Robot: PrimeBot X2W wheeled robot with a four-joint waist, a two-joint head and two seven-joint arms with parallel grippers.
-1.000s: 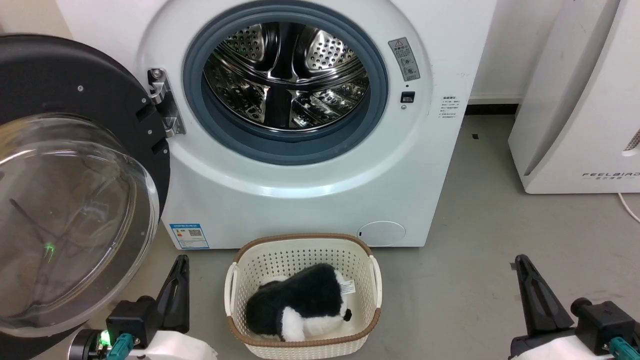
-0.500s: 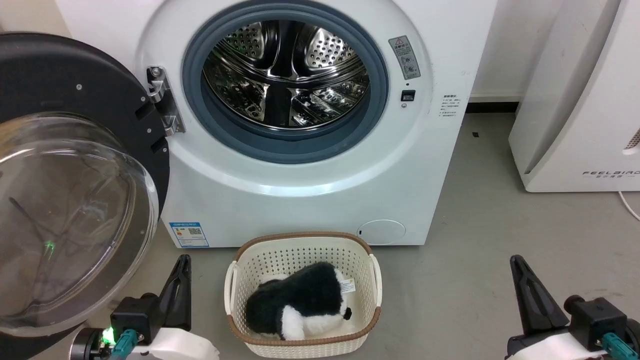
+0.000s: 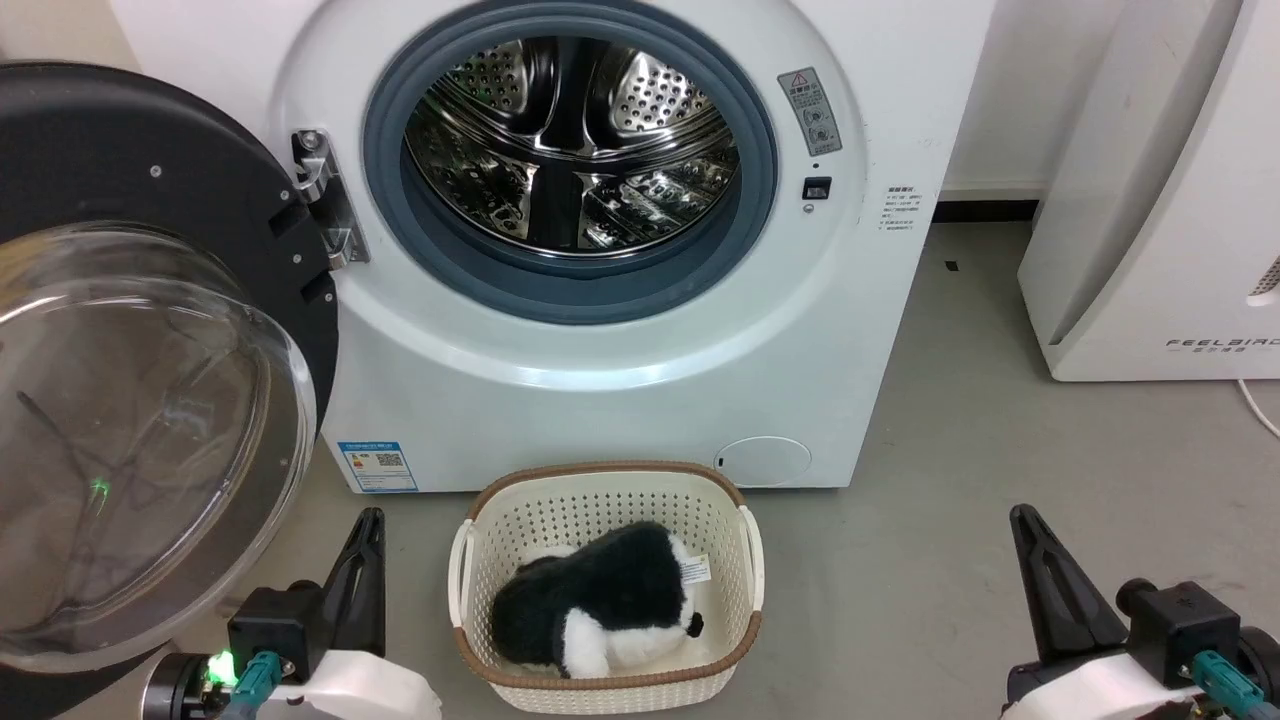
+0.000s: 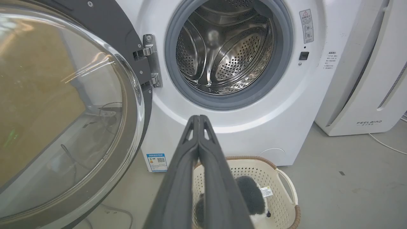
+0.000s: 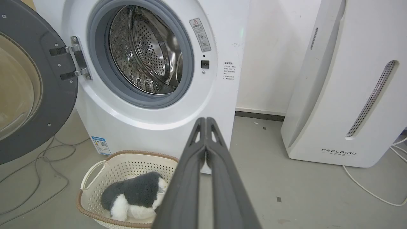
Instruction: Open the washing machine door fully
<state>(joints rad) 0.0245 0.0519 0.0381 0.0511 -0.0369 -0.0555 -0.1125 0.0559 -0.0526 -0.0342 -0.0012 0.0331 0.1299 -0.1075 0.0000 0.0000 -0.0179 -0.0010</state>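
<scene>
Black glossy round door with bulging glass window [image 3: 150, 380] hangs swung wide left of big white front-loader [image 3: 620, 390], looks fully open, so closed empty left pincer [image 4: 198, 117] and right pincer [image 5: 206, 119] should not force steel hinge [image 3: 322, 200].

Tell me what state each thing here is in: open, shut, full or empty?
washing machine door, swung wide open on its hinge.
drum, looks empty.
basket, holding a plush toy.
left end effector, shut, empty.
right end effector, shut, empty.
</scene>
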